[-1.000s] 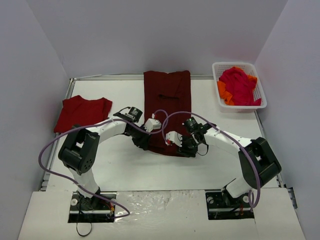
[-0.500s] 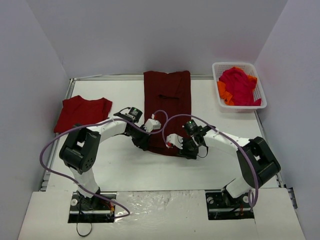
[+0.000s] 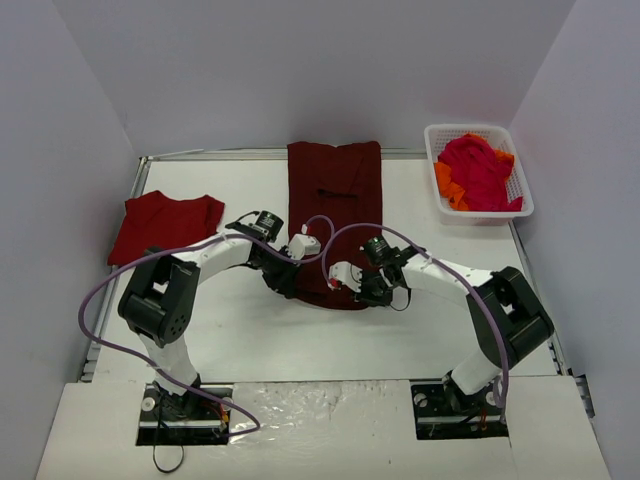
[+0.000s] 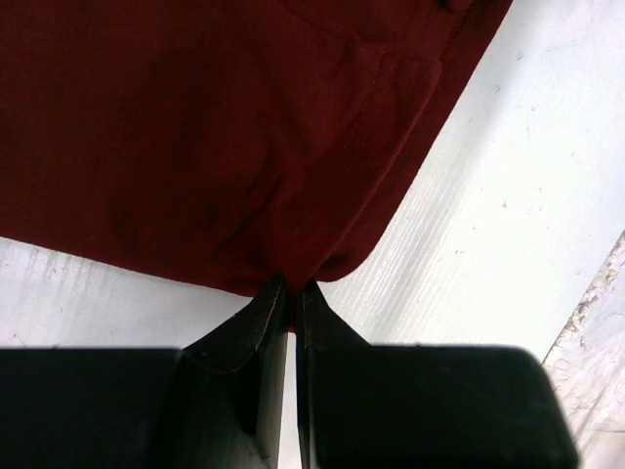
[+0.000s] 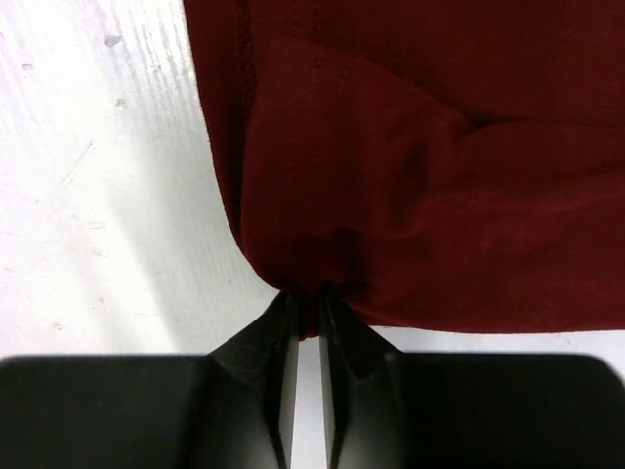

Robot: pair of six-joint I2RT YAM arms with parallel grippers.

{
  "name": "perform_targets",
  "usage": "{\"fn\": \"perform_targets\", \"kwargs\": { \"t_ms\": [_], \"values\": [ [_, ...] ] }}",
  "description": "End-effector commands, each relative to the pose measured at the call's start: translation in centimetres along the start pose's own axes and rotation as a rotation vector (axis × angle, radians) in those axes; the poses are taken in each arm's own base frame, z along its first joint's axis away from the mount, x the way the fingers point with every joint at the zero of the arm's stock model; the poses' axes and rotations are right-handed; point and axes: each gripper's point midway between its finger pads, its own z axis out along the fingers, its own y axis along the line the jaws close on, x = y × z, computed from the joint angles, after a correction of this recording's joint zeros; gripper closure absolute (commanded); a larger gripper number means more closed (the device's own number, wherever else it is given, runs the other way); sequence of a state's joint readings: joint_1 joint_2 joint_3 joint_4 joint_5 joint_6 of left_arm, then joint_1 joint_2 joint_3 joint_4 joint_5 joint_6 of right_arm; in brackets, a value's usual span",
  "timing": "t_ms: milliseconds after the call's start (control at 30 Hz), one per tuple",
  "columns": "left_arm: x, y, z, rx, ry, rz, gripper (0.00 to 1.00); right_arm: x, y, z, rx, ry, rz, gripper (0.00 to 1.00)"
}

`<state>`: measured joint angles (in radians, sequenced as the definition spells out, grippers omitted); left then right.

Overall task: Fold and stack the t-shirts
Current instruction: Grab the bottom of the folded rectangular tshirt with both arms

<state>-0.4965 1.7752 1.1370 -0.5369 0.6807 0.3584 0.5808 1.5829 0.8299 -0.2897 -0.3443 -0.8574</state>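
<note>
Fingers (image 4: 244,337) of left gripper (image 4: 291,291) and right gripper (image 5: 309,295) pinching hemmed corners, long soft maroon t-shirt (image 3: 335,190)

Top view: bright, even, diffuse light from overhead. Shadows soft, short, under arms. Table (image 3: 250,340) white, near blown out; crinkled sheen at 6 o'clock. Focus sharp; slight wide-angle bend at edges. Wrist views: maroon shirt (image 4: 176,127) weave crisp at centre, folds sink into dark. Fingers (image 4: 244,337) black, soft-focus, textureless. Table glare at 3 o'clock in left view, 9 o'clock in right.
</note>
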Motion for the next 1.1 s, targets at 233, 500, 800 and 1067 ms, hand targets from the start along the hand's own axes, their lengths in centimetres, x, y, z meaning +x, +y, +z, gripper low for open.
{"fn": "perform_targets", "kwargs": {
  "t_ms": [233, 500, 800, 1067],
  "values": [
    [-2.5, -0.8, -2.2, -0.007, -0.044, 0.077, 0.98, 1.0, 1.1, 0.2, -0.047, 0.072, 0.044, 1.0],
    [-1.9, -2.0, -3.2, -0.007, -0.075, 0.118, 0.98, -0.4, 2.4, -3.0, -0.129, 0.04, 0.012, 1.0],
    [-1.8, -4.2, -4.0, 0.039, -0.156, 0.174, 0.98, -1.8, 4.1, -5.0, -0.202, -0.027, 0.005, 1.0],
    [-0.2, -5.4, -4.3, 0.077, -0.128, 0.192, 0.98, -1.3, 5.3, -5.8, -0.226, -0.031, 0.011, 1.0]
  ]
}}
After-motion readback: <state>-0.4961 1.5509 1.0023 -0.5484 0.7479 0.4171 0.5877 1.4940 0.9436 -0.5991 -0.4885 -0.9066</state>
